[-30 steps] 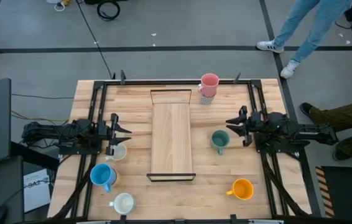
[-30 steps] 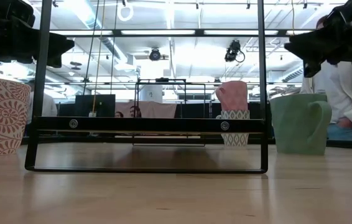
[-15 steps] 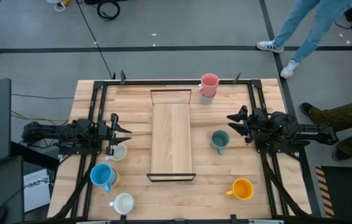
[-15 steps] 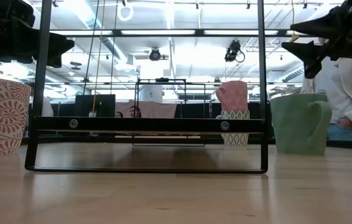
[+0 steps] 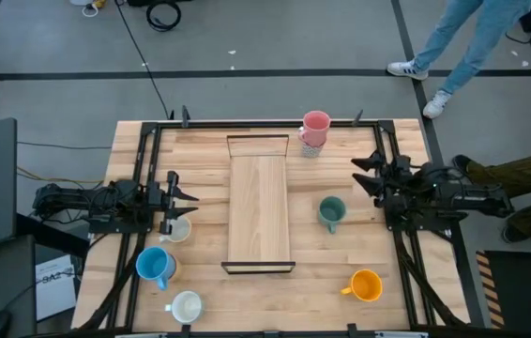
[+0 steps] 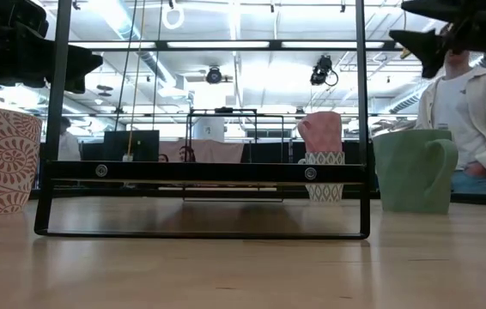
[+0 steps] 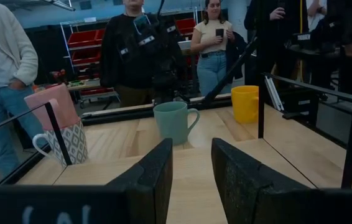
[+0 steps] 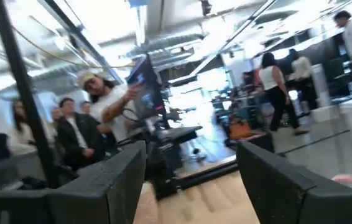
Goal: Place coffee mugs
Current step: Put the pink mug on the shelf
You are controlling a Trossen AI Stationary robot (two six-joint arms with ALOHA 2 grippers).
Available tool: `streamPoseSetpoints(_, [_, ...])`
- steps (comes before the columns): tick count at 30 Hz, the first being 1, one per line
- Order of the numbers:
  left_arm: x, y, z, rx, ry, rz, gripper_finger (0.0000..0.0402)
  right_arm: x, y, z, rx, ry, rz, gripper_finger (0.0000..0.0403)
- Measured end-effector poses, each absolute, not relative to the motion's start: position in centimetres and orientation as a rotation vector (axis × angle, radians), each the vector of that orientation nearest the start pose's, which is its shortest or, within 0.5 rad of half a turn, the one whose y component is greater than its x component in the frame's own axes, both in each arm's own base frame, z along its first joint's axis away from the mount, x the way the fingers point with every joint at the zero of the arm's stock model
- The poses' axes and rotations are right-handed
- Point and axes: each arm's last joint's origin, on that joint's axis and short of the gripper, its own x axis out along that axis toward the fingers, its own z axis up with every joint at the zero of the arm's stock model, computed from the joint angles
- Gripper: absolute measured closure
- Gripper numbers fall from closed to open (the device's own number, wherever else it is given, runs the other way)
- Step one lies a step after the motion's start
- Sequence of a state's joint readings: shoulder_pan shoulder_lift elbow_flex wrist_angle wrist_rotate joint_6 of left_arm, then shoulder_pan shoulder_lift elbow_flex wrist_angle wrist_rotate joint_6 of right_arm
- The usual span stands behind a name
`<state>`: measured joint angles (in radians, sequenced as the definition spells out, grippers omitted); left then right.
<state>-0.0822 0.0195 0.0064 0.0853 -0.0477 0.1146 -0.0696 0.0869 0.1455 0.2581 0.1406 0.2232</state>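
Wooden table [image 5: 341, 272], unlabelled teal mug [image 5: 331, 212] beside gaping right claw [image 5: 364, 175]

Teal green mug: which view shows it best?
The left wrist view: the teal green mug stands whole, handle in profile, unobstructed. The high view shows its rim and handle from above. The low view shows it side-on at the right. The right wrist view misses it.
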Motion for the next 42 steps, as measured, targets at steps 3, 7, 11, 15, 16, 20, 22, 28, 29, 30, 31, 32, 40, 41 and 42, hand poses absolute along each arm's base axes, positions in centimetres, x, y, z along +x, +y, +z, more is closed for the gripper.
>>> streamPoseSetpoints(3, [9.8, -0.7, 17.2, 0.11, -0.074, -0.03, 0.0283, 9.2, -1.1, 24.9, 0.193, -0.267, -0.22, 0.0146])
streamPoseSetpoints(7, [9.8, -0.7, 17.2, 0.11, -0.074, -0.03, 0.0283, 9.9, -1.5, 27.3, 0.136, -0.122, -0.319, 0.0147])
streamPoseSetpoints(11, [9.8, -0.7, 17.2, 0.11, -0.074, -0.031, 0.0283, 11.1, -2.1, 30.0, 0.069, 0.01, -0.386, 0.0147])
streamPoseSetpoints(15, [9.8, -0.7, 17.3, 0.11, -0.074, -0.03, 0.0283, 12.4, -3.1, 32.4, 0.002, 0.123, -0.446, 0.0147])
streamPoseSetpoints(16, [9.8, -0.7, 17.2, 0.11, -0.074, -0.03, 0.0283, 12.8, -3.4, 33.0, -0.014, 0.15, -0.461, 0.0147])
streamPoseSetpoints(20, [9.8, -0.7, 17.2, 0.11, -0.074, -0.03, 0.0283, 14.4, -4.9, 34.6, -0.072, 0.289, -0.52, 0.0147])
streamPoseSetpoints(22, [9.8, -0.7, 17.2, 0.11, -0.074, -0.031, 0.0283, 15.2, -5.8, 35.1, -0.085, 0.351, -0.526, 0.0147])
streamPoseSetpoints(28, [9.8, -0.7, 17.2, 0.11, -0.074, -0.03, 0.0283, 17.9, -9.2, 36.1, -0.069, 0.444, -0.478, 0.0147])
streamPoseSetpoints(29, [9.8, -0.7, 17.2, 0.11, -0.074, -0.03, 0.0283, 18.3, -9.8, 36.1, -0.069, 0.456, -0.468, 0.0147])
streamPoseSetpoints(30, [9.8, -0.7, 17.2, 0.11, -0.074, -0.031, 0.0283, 18.7, -10.4, 36.1, -0.067, 0.468, -0.458, 0.0147])
streamPoseSetpoints(31, [9.8, -0.7, 17.2, 0.11, -0.074, -0.031, 0.0283, 19.1, -10.9, 36.1, -0.058, 0.477, -0.451, 0.0147])
streamPoseSetpoints(32, [9.8, -0.7, 17.2, 0.11, -0.074, -0.03, 0.0283, 19.5, -11.4, 36.0, -0.049, 0.485, -0.444, 0.0147])
streamPoseSetpoints(40, [9.8, -0.7, 17.3, 0.11, -0.074, -0.031, 0.0283, 21.4, -14.8, 34.1, -0.061, 0.633, -0.433, 0.0147])
streamPoseSetpoints(41, [9.8, -0.7, 17.2, 0.11, -0.074, -0.03, 0.0283, 21.5, -15.1, 33.8, -0.063, 0.653, -0.432, 0.0147])
streamPoseSetpoints(42, [9.8, -0.7, 17.2, 0.11, -0.074, -0.03, 0.0283, 21.7, -15.4, 33.5, -0.064, 0.672, -0.431, 0.0147])
